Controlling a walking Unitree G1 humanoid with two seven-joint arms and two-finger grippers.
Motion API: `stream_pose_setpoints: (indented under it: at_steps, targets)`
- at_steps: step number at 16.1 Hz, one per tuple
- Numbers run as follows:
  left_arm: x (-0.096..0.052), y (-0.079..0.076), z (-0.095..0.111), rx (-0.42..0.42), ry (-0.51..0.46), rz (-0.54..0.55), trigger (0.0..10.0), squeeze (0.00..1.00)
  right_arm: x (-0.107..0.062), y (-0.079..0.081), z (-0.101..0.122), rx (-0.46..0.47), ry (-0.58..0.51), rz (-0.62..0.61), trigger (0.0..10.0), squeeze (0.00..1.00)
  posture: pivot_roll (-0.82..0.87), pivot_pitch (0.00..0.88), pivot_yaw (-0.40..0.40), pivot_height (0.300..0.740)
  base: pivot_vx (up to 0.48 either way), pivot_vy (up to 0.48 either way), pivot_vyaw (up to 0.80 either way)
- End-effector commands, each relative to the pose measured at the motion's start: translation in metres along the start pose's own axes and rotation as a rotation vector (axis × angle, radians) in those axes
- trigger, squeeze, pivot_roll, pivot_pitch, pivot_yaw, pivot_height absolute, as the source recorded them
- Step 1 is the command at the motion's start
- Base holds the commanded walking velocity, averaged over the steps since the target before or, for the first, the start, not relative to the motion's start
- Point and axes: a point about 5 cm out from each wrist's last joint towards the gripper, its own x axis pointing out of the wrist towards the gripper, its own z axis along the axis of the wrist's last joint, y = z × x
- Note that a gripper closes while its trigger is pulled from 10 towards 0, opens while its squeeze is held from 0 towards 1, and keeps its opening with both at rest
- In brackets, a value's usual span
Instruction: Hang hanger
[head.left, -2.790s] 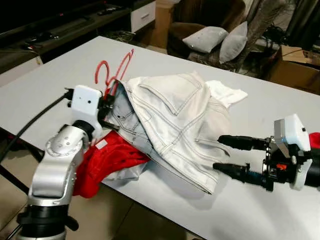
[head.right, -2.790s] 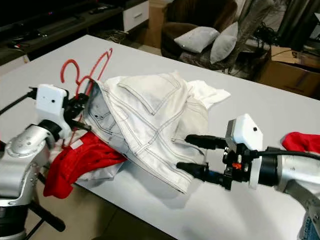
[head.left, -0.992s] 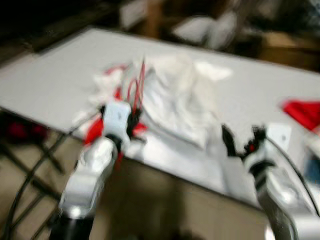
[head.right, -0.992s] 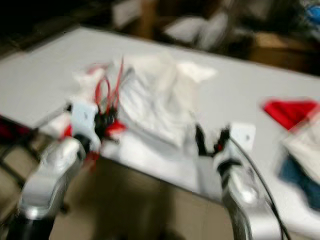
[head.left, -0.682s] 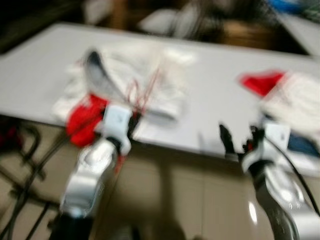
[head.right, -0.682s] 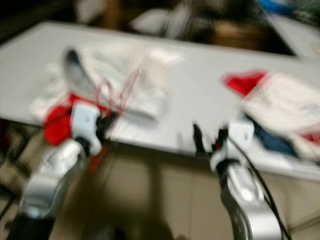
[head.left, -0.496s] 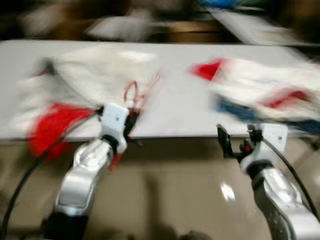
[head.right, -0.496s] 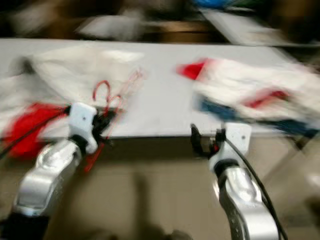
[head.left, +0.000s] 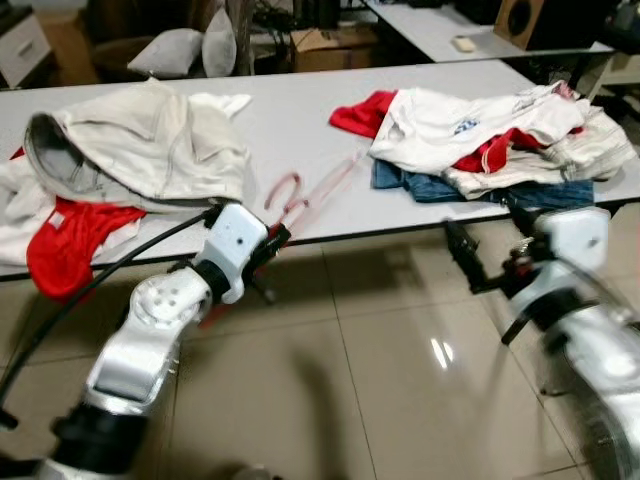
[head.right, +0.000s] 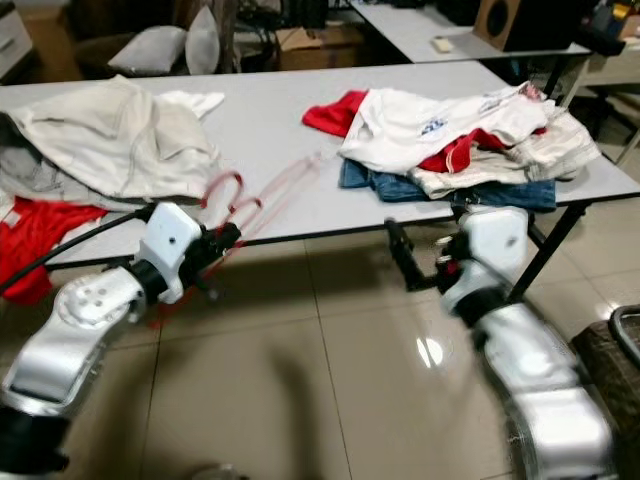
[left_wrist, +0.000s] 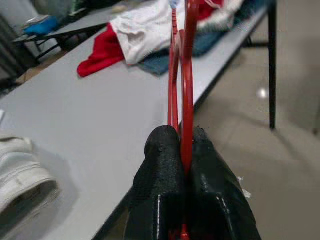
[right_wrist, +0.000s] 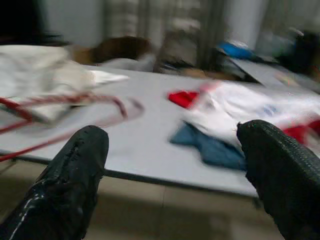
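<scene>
Looking from the head camera, the left gripper (head.left: 268, 240) is raised in front of the near edge of the long grey table (head.left: 290, 130) and pinches a red hanger (head.left: 305, 193), whose hook and thin bars stand up and away over the table edge. On the robot's left side of the table lies a pile of pale clothes (head.left: 140, 150) with a red cloth (head.left: 70, 235) hanging over the edge; further right is a second heap of mixed clothes (head.left: 480, 140). The right gripper (head.left: 480, 262) is held over the floor before the table, and it carries nothing.

The left wrist view shows the two black fingers (left_wrist: 165, 165) pressed together on the red wire of the hanger, which runs straight out between them toward the second heap.

In the right wrist view, both black fingers (right_wrist: 75, 170) stand wide apart, with the table and the blurred hanger between them in the distance.

I judge the step in hand is carrying: the hanger is already taken, but no rail or hook to hang it on is visible. The next move calls for bringing the hanger and the open right gripper together to hand it over, keeping the grip firm.
</scene>
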Motion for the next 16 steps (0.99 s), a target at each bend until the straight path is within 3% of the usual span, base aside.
stream_pose_setpoints:
  at_steps: [1,2,3,8,11,12,13,15,16]
  targets:
    - [0.0,0.004,0.008,0.136,0.023,-0.121,10.0,0.0,-0.003,0.0,0.023,-0.064,-0.072,0.192,10.0,1.0,-0.08,0.021,0.015,0.74,0.0,0.0,0.0]
    - [0.0,0.005,0.009,0.167,0.032,-0.149,10.0,0.0,-0.003,-0.002,0.027,-0.087,-0.072,0.225,10.0,1.0,-0.08,0.021,0.015,0.74,0.0,0.0,0.0]
    - [0.0,0.005,0.015,0.236,0.026,-0.216,10.0,0.0,-0.005,-0.002,0.032,-0.119,-0.063,0.32,10.0,0.0,-0.08,0.019,0.01,0.74,0.0,0.0,0.0]
    - [0.01,0.004,0.049,0.393,-0.03,-0.472,10.0,0.0,-0.009,-0.002,0.034,-0.284,0.042,0.677,10.0,0.0,-0.07,0.004,-0.023,0.74,0.0,0.0,0.0]
    - [0.015,0.004,0.06,0.51,-0.012,-0.512,10.0,0.0,-0.002,-0.002,0.03,-0.501,0.109,0.729,10.0,0.0,-0.07,0.0,-0.027,0.74,0.0,0.0,0.0]
    - [0.017,0.004,0.064,0.565,0.001,-0.52,10.0,0.0,0.003,-0.002,0.026,-0.527,0.142,0.725,10.0,0.0,-0.07,0.0,-0.027,0.74,0.0,0.0,0.0]
    - [0.018,0.004,0.067,0.602,0.013,-0.533,10.0,0.0,0.005,0.0,0.027,-0.493,0.13,0.74,10.0,0.0,-0.08,0.0,-0.031,0.74,0.0,0.0,0.0]
    - [0.02,0.004,0.071,0.628,0.023,-0.547,10.0,0.0,0.007,0.002,0.026,-0.486,0.126,0.76,10.0,0.0,-0.08,0.0,-0.034,0.74,0.0,0.0,0.0]
    - [0.021,0.003,0.074,0.637,0.019,-0.554,10.0,0.0,0.009,0.003,0.023,-0.485,0.131,0.772,5.8,0.0,-0.08,0.0,-0.034,0.74,0.0,0.0,0.0]
